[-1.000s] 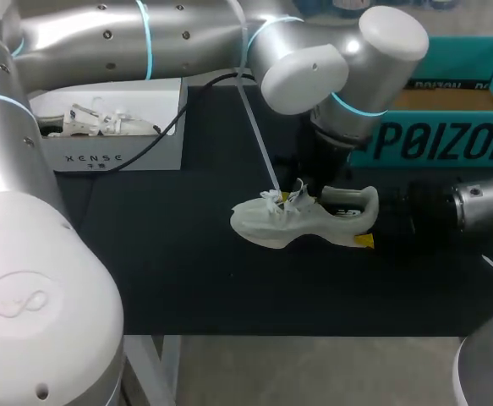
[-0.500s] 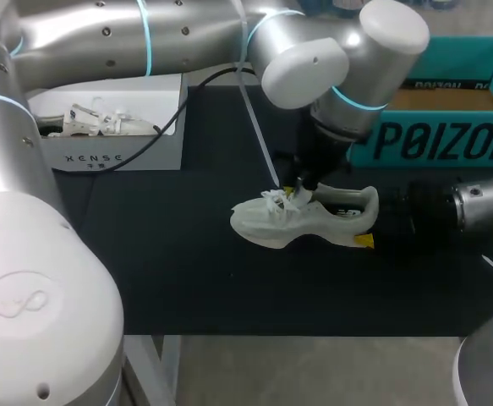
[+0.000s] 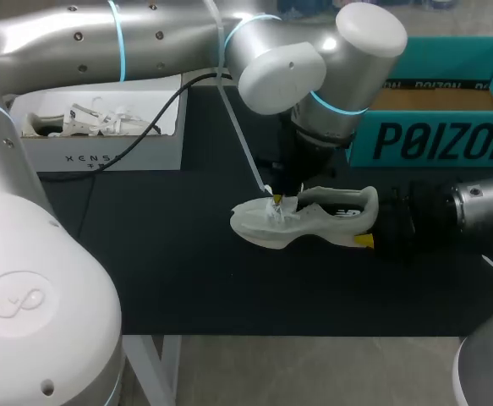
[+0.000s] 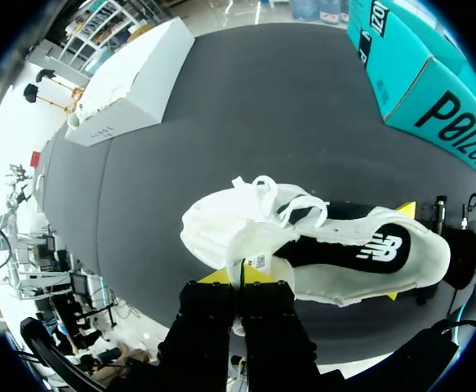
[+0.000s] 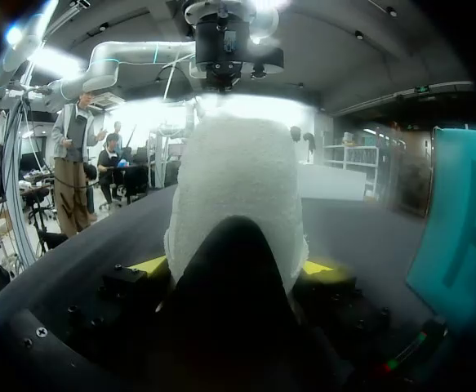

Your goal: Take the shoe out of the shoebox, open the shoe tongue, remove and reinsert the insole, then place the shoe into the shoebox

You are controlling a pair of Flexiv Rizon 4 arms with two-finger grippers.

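A white shoe (image 3: 301, 222) stands on its sole in the middle of the black table, toe to the left. My left gripper (image 3: 278, 200) comes down on it from above. In the left wrist view the left gripper (image 4: 239, 278) is shut on the shoe's tongue (image 4: 256, 249), its yellow tips pressed together around it. The shoe (image 4: 335, 245) stretches away from the fingers, its dark inside showing. My right gripper (image 3: 368, 223) comes in low from the right. In the right wrist view the heel of the shoe (image 5: 238, 180) stands between its fingers, touched on both sides by the yellow tips (image 5: 152, 265).
The teal shoebox (image 3: 436, 135) stands open at the back right, close behind the right arm. A white box (image 3: 102, 144) with another shoe in it sits at the back left. A black cable (image 3: 149, 135) and a white strap (image 3: 246, 144) hang over the table.
The left gripper has closed on the tongue and shifted slightly left with its arm. The shoe and the right gripper have stayed in place.
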